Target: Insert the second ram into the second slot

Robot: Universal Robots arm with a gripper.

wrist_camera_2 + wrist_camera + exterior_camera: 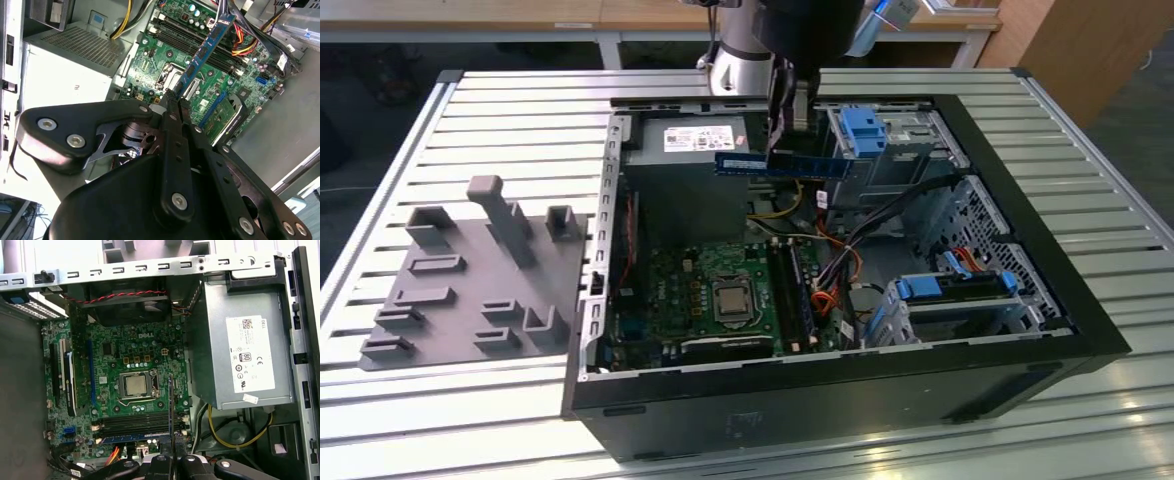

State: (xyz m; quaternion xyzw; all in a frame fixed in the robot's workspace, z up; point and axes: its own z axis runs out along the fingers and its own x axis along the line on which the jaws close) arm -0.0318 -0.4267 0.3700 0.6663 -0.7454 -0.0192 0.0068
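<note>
My gripper [787, 148] is shut on the second ram [790, 165], a thin blue circuit-board stick. I hold it level above the open computer case, over the gap between the power supply and the drive bay. In the second wrist view the ram [206, 49] sticks out from the gripper [175, 98] towards the motherboard. The first wrist view shows the ram [171, 407] edge-on, rising from the gripper [172, 457] and crossing above the row of memory slots [132, 422]. These slots [790, 295] lie well below the stick. A blue strip [130, 437] lies along the slot nearest the gripper.
The grey power supply [683, 152] stands at the case's far end. Bright-blue drive-bay clips [861, 130] sit at the exterior view's right. Loose cables [854, 235] run beside the slots. The processor socket [135, 386] is mid-board. A grey fixture plate [467, 290] lies on the slatted table.
</note>
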